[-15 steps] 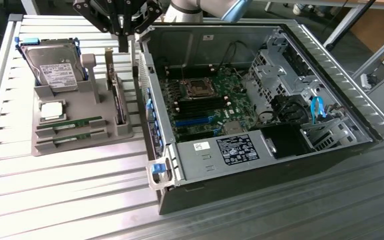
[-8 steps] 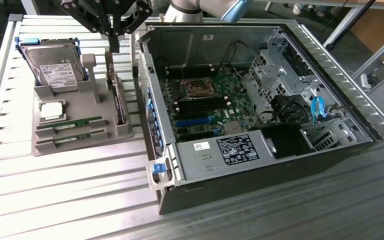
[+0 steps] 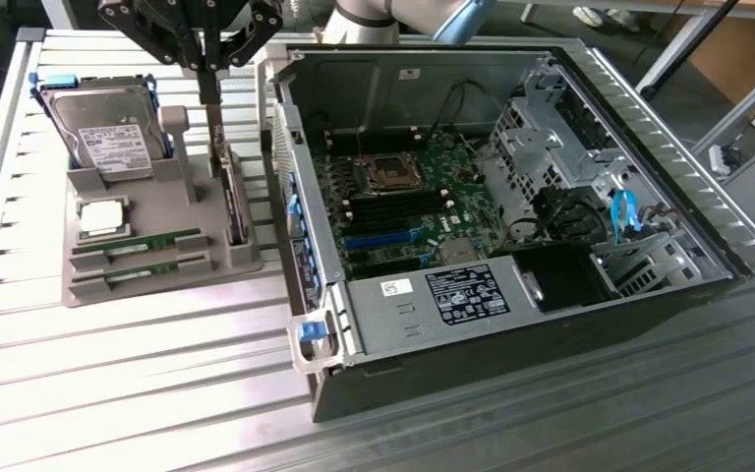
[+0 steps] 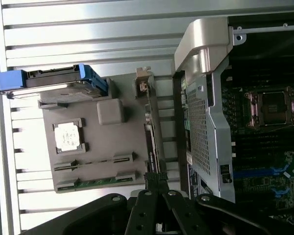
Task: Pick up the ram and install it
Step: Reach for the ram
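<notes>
So the black linkage claw [image 3: 213, 138] hangs over the flat grey plastic parts holder [image 3: 174, 202], fingers pressed together, tips near the top edge of an expansion card [image 3: 231, 202]. The card is the long thin board standing on edge in the slot along the holder's side on the exterior view's right. I honestly can't tell whether the tips are pinching it, just touching it or not touching it at all.

Room is tight there. That slot runs just beside the perforated metal side wall [image 3: 296, 197] of the open black-and-silver computer case [image 3: 692, 226], with a narrow strip of slatted aluminium table [image 3: 129, 374] between them. In front of the holder the table is wide open. The case has its side panel off, so the green motherboard [image 3: 411, 231] and its square processor socket [image 3: 387, 172] are reachable from above, with black memory slots [image 3: 397, 208] just below the socket.

On the holder there's also a boxy silver hard drive with blue rails [image 3: 113, 133], a square silver processor chip [image 3: 102, 216] and two green memory sticks [image 3: 135, 246] in the front slots, well apart from the claw.

In the wrist view the claw's [image 4: 155, 176] own black links cover one end of the card [image 4: 149, 142], and the board looks dark, no label readable. The claw's upper body is cut off by the frame edge in the exterior view.
</notes>
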